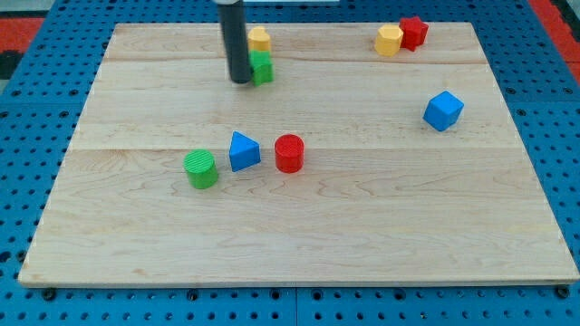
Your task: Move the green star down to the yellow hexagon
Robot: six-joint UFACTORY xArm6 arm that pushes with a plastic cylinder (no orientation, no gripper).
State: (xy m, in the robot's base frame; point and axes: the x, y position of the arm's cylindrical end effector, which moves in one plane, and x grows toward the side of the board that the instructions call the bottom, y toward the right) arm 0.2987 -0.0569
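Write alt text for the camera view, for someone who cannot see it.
My tip rests against the left side of a green block near the wooden board's top edge, with a yellow block just above. A yellow hexagon touches a red block at top right; a blue cube sits right, and a green cylinder, blue triangle and red cylinder line up mid-board.

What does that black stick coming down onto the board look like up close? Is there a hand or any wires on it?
No hand and no visible wires. It is a plain, straight, round rod, dark grey to black with a slight sheen, entering from the view's top. My tip is a blunt, flat end with no markings, beside the green block.
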